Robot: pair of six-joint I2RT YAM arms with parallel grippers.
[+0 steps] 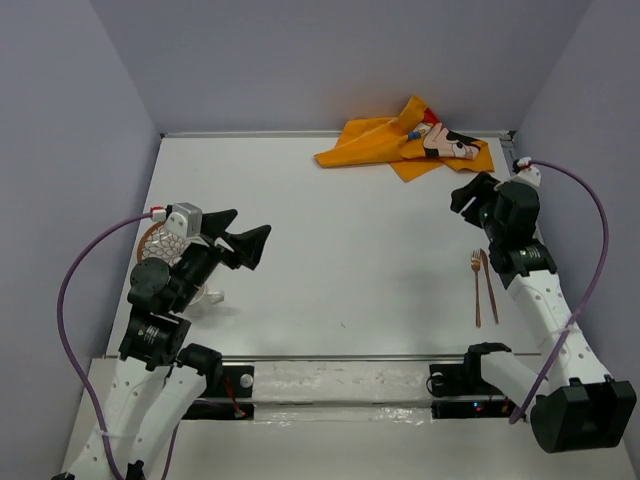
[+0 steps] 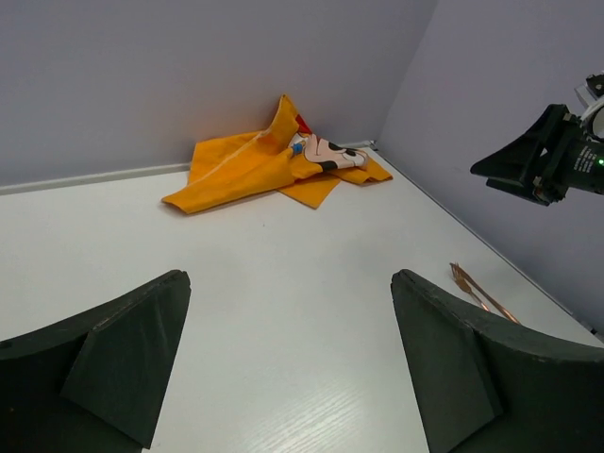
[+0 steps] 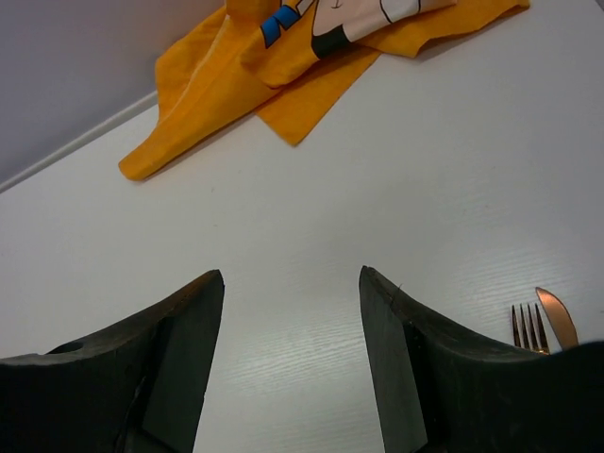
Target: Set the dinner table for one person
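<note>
The dinner table (image 1: 340, 230) is a large white tabletop. A copper fork (image 1: 476, 290) and knife (image 1: 488, 285) lie side by side near its right edge; they also show in the right wrist view, fork (image 3: 528, 326) and knife (image 3: 557, 316). A patterned plate (image 1: 152, 240) with an orange rim lies at the left, mostly hidden under my left arm. My left gripper (image 1: 252, 224) is open and empty above the table's left part (image 2: 291, 278). My right gripper (image 1: 462, 195) is open and empty, above the table behind the cutlery (image 3: 291, 274).
A crumpled orange Mickey Mouse placemat (image 1: 405, 145) lies at the back right by the wall (image 2: 274, 160) (image 3: 283, 66). A small white object (image 1: 215, 296) shows beside the left arm, partly hidden. Grey walls close in the table on three sides.
</note>
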